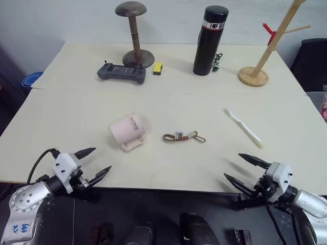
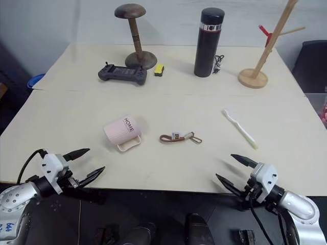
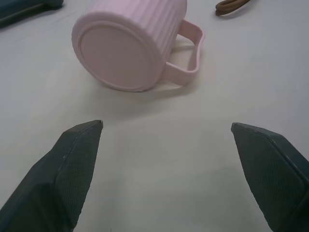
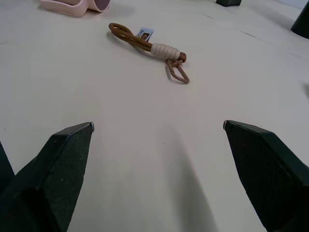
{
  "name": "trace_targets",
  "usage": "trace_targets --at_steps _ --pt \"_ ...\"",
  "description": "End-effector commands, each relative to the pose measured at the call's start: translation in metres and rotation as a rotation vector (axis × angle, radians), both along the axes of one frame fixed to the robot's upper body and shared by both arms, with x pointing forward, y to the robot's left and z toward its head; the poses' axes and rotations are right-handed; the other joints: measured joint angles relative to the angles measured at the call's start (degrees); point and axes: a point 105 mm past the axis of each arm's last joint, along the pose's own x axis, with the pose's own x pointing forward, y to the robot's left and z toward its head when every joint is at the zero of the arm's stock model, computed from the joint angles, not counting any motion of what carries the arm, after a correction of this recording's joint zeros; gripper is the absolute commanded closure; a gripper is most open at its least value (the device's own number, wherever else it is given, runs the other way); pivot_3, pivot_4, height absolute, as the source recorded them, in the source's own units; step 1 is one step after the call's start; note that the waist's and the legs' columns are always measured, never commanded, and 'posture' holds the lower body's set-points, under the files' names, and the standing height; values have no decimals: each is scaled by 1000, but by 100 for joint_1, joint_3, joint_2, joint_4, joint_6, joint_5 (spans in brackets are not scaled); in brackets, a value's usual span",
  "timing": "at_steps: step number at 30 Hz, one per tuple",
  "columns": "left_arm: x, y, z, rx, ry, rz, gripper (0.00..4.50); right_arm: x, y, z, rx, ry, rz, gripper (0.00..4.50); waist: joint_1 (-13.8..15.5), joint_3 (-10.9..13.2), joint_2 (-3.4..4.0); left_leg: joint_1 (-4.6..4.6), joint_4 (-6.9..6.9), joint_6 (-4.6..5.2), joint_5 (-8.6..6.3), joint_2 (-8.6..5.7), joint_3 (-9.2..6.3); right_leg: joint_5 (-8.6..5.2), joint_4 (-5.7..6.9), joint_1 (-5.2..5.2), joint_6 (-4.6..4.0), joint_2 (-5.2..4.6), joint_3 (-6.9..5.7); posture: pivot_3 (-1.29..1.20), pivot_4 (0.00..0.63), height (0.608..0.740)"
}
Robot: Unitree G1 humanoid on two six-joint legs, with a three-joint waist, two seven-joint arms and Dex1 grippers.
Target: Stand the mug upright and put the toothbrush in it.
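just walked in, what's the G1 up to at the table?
Nothing is handled yet. The pink mug lies on its side mid-table, its handle resting on the table, and the toothbrush lies flat further to the right, a brown keychain strap between them. Both grippers are open and empty at the table's near edge: the left gripper faces the mug's base, the right gripper sits near the toothbrush. The toothbrush comes first.

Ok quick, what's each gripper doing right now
Left gripper: open, holding nothing.
Right gripper: open, holding nothing.
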Motion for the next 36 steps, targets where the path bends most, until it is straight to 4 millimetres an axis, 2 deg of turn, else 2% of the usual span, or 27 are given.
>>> trace_targets --at_steps 1,8,10,17,20,26,29,32,35,36 --pt "-1 -1 7 -17 -15 -9 0 2 -2 16 -11 -76 -7 7 6 0 0 -1 0 0 0 0 1 0 1 -2 0 0 2 0 150 740" --pt "-5 -4 4 -41 31 -33 0 6 -4 15 -6 -71 13 7 14 0 -1 -5 0 0 0 -1 6 0 3 -10 0 0 6 0 150 740" --pt "-9 -2 -2 -51 108 -37 0 7 -5 16 -6 -70 16 7 13 1 -1 -5 0 0 0 -1 7 0 3 -10 0 0 7 0 150 740" --pt "-12 -3 12 -112 100 -86 0 13 -12 18 46 -80 -19 7 12 1 0 -5 0 1 0 -2 12 0 5 -13 0 0 12 0 150 740" --pt "-13 -8 15 -149 113 -125 0 13 -12 11 -20 -59 13 7 14 1 0 -8 0 0 0 -1 12 0 5 -17 0 1 11 0 150 740" --pt "-14 -9 18 -147 118 -150 0 15 -13 7 -22 -32 8 7 13 1 0 -9 0 1 0 -1 15 0 6 -20 0 1 14 0 150 740" --pt "-20 -14 17 -139 166 -206 0 20 3 13 -47 -8 93 7 -2 1 0 -9 -1 1 0 0 17 0 7 -22 0 2 16 0 150 740" --pt "-13 -17 27 -144 109 -195 0 51 46 47 -12 78 182 7 -85 8 4 -10 -1 1 0 3 43 2 22 -36 2 7 42 0 150 740" --pt "-9 -23 24 -141 114 -207 0 83 76 67 -59 103 191 7 -132 7 5 -10 -1 -6 3 6 64 1 50 -60 1 10 62 0 150 740" --pt "-9 -27 23 -142 114 -218 0 92 86 68 -117 115 203 7 -126 7 5 -14 -2 -8 3 7 63 0 51 -69 -2 13 61 0 150 740"
